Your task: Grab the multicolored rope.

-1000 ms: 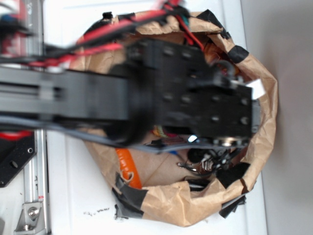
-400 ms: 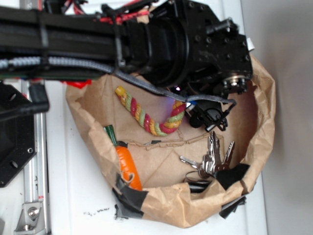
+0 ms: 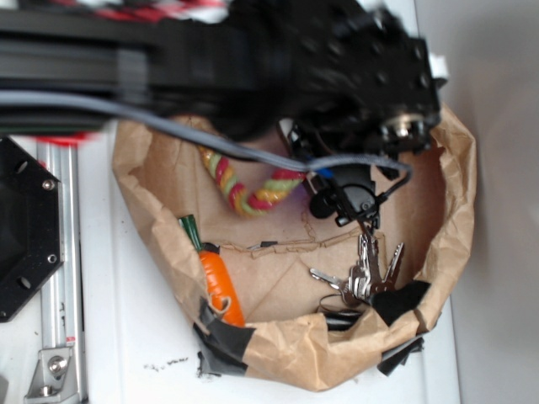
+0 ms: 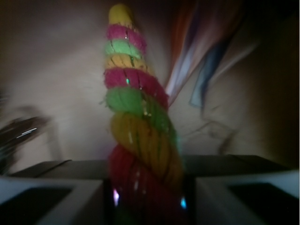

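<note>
The gripper (image 4: 149, 199) has its fingers (image 4: 51, 197) pinching one end of the thick, twisted red, yellow and green rope (image 4: 136, 126), securing it inside the crumpled brown paper bag (image 3: 455, 202).

Multicolored rope (image 4: 136, 126): twisted bands of red, yellow and light green
Carrot toy (image 3: 217, 284): orange, dark green top
Paper bag (image 3: 290, 341): brown, black tape patches
Keys (image 3: 364, 273): silver
Arm (image 3: 210, 63): black, grey cable
</note>
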Robot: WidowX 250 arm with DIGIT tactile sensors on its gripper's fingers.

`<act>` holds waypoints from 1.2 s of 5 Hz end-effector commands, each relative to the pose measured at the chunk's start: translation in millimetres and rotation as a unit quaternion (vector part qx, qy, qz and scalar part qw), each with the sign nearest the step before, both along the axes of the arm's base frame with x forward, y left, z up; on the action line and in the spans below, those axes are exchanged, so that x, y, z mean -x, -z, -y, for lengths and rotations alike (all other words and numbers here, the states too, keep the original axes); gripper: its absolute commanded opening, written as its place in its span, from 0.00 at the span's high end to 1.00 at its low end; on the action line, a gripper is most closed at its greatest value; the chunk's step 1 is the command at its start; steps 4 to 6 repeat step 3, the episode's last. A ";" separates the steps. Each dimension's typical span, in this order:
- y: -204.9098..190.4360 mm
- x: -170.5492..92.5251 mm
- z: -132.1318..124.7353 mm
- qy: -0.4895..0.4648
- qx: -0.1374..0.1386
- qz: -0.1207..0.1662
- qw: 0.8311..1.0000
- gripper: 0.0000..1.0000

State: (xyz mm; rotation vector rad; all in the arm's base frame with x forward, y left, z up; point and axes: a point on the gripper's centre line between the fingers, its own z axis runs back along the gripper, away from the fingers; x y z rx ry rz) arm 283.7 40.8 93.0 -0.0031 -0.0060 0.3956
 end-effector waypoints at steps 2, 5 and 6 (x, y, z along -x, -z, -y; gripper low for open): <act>-109.0 21.6 -8.7 0.160 -0.005 0.059 0.985 1.00; -106.0 20.7 -3.1 0.144 -0.017 0.045 0.988 1.00; -106.0 20.7 -3.1 0.144 -0.017 0.045 0.988 1.00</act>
